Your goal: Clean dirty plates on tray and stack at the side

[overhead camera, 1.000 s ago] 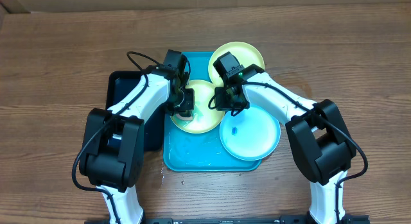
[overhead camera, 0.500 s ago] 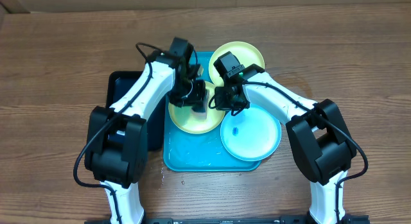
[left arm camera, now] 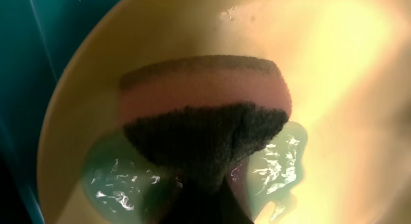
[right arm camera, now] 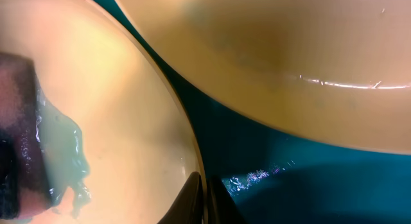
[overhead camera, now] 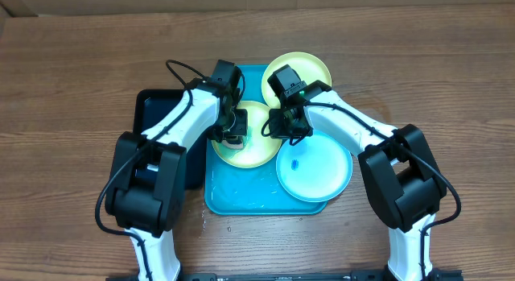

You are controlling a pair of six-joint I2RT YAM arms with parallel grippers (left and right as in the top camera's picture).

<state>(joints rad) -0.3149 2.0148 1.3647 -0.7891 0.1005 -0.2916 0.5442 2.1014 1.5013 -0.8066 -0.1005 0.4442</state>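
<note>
A pale yellow-green plate [overhead camera: 251, 146] lies on the bright cyan-blue tray [overhead camera: 241, 196]. My left gripper [overhead camera: 233, 136] is shut on a sponge [left arm camera: 202, 121] with a dark scouring face. The sponge is pressed onto that plate [left arm camera: 347, 89] amid greenish soapy liquid [left arm camera: 115, 179]. My right gripper [overhead camera: 276, 126] is shut on the same plate's right rim [right arm camera: 192, 153], one finger on each side. A second yellow-green plate [overhead camera: 310, 70] overlaps the tray's far right corner. A light cyan plate [overhead camera: 318, 172] with a small blue smear lies at the tray's right side.
A smaller black tray [overhead camera: 153, 116] sits left of the blue tray, partly under my left arm. Wet streaks show on the blue tray's floor [overhead camera: 249, 202]. Brown wooden table [overhead camera: 72, 80] surrounds everything.
My left gripper swept the sponge right and away across the plate, then came back left. The right gripper has stayed pinched on the rim.
</note>
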